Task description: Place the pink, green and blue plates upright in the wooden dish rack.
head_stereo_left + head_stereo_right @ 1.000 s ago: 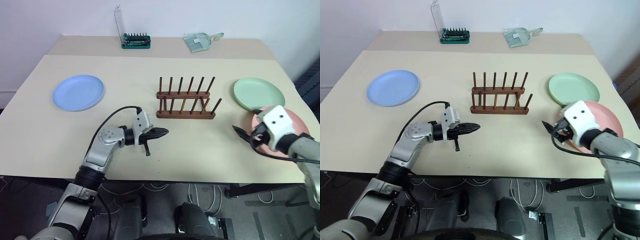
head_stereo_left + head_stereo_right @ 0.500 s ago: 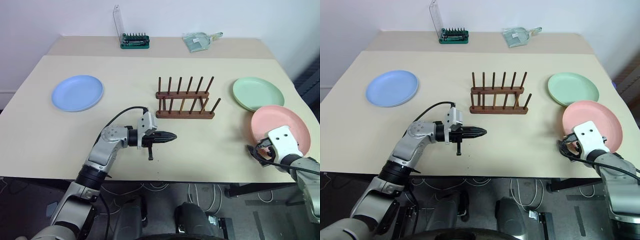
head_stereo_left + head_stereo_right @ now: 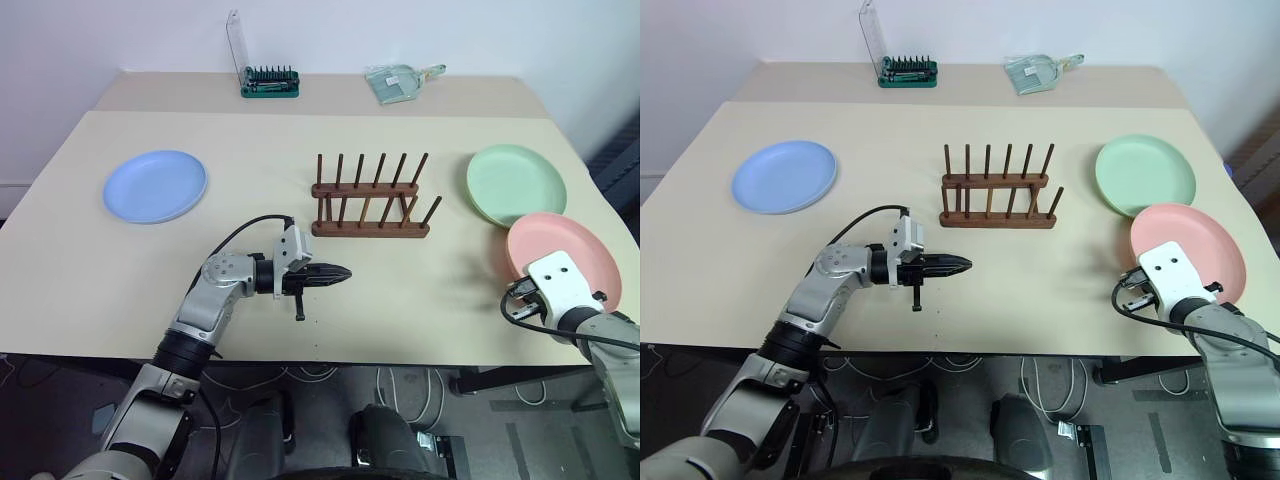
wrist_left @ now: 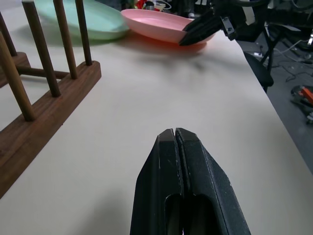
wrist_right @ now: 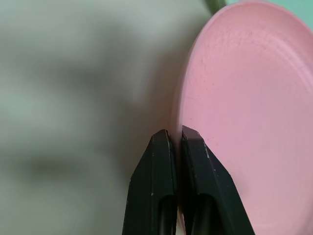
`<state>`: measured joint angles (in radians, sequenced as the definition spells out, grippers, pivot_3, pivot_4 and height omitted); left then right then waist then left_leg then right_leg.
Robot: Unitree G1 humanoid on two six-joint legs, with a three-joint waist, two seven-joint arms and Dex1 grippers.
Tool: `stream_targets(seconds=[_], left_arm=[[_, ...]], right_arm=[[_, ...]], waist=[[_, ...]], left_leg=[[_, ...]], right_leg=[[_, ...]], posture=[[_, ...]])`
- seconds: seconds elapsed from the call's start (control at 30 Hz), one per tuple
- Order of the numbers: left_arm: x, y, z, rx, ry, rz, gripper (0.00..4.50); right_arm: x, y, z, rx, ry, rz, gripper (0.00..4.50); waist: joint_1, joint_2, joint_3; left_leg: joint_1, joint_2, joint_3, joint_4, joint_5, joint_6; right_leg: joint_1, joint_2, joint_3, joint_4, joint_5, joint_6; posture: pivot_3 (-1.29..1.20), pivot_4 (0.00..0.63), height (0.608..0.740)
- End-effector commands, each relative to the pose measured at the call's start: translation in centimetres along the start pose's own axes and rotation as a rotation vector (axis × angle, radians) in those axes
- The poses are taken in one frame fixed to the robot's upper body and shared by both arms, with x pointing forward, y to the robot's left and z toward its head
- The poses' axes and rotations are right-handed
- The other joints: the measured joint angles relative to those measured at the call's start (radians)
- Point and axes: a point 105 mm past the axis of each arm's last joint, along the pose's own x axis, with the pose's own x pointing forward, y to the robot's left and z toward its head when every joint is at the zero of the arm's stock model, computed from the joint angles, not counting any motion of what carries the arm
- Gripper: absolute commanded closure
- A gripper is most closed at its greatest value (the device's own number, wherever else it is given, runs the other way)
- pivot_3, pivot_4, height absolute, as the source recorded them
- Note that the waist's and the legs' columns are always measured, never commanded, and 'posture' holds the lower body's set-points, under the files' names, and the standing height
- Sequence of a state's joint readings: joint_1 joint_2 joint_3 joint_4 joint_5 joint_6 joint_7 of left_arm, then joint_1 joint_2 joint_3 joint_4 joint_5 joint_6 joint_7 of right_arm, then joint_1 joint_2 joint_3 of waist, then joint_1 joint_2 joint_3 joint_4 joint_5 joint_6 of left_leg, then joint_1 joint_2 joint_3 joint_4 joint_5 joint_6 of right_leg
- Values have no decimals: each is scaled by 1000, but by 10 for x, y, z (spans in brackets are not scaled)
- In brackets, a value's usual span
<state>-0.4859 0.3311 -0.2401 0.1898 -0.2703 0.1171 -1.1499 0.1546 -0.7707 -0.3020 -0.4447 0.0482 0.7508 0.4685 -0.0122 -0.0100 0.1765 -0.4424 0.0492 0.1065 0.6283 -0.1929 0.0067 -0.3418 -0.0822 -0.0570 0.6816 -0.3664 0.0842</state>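
Right gripper [image 5: 175,139] pinched on pink plate [image 5: 244,98] rim | left gripper [image 4: 175,134] pressed together, empty

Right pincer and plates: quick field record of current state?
right pincer: shut on rim of pink plate
left pincer: shut, holding nothing, over the table in front of wooden dish rack
green plate: flat, behind pink plate
blue plate: flat, left of rack
rack: no plates in it
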Motion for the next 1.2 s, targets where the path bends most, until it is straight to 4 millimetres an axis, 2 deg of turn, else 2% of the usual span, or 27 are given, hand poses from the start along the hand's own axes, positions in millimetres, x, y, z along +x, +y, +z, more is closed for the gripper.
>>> stream_targets(seconds=[0.03, 0.13, 0.3, 0.33, 0.47, 0.63, 0.77, 0.93, 1.07, 1.2], left_arm=[[0, 1, 7, 28, -29, -1, 4500], [-1, 1, 6, 27, -30, -2, 4500], [3, 4, 9, 41, -30, 0, 4500], [4, 4, 10, 45, -32, 1, 4500], [8, 6, 16, 62, -39, 14, 4500], [6, 8, 22, 75, -42, 44, 4500], [3, 8, 28, 82, -45, 74, 4500], [-3, 9, 38, 60, -71, 105, 4500], [-13, 14, 43, 66, -95, 140, 4500], [-25, 20, 45, 57, -128, 172, 4500]], right_arm=[[-14, -12, 20, -87, -43, -35, 4478], [-26, -28, 49, -218, -122, -94, 4478], [-43, -43, 142, -325, -522, -211, 4478], [-42, -39, 155, -318, -584, -181, 4478], [-35, -23, 188, -227, -704, 30, 4478], [-47, -15, 233, -48, -938, 241, 4478], [-54, -2, 244, 71, -1018, 453, 4478], [-55, 2, 242, 239, -1032, 652, 4478], [-48, -7, 240, 404, -1027, 700, 4478], [-47, -4, 236, 464, -1022, 743, 4478]], waist=[[-1, 0, 0], [-1, 1, 0], [-9, 2, 1], [-6, 2, 1], [1, 0, 1], [0, 1, 2], [-1, 1, 2], [0, 1, 2], [-2, 1, 2], [-4, 1, 2]], left_leg=[[0, 0, 0, 0, 0, 0], [0, 0, 0, 0, 0, 0], [0, 1, 0, 0, 0, 0], [0, 1, 0, -1, 0, 0], [0, 0, 0, 0, 3, -4], [-2, -1, 0, 1, 3, -4], [-2, 0, 0, 0, 2, -3], [-2, 0, 0, 1, -1, 2], [-2, 0, 0, 0, -1, 2], [-1, 0, 0, 0, -1, 2]], right_leg=[[0, 0, 0, 0, 0, 0], [0, 0, 0, 0, 0, 0], [-1, 1, 0, 0, 0, 0], [-1, 1, 0, 0, 0, 0], [-1, 1, 0, -1, 0, 0], [-1, 0, 0, -1, 0, 0], [-1, 0, 0, -1, 0, 0], [-1, -1, 0, -1, 0, 0], [-1, -1, 0, 0, 0, 0], [-1, -1, 0, 0, 0, 0]], posture=[[0, 150, 732], [0, 150, 732], [0, 150, 732], [0, 150, 732], [0, 150, 732], [0, 150, 732], [0, 150, 732], [0, 150, 732], [0, 150, 732], [0, 150, 732]])
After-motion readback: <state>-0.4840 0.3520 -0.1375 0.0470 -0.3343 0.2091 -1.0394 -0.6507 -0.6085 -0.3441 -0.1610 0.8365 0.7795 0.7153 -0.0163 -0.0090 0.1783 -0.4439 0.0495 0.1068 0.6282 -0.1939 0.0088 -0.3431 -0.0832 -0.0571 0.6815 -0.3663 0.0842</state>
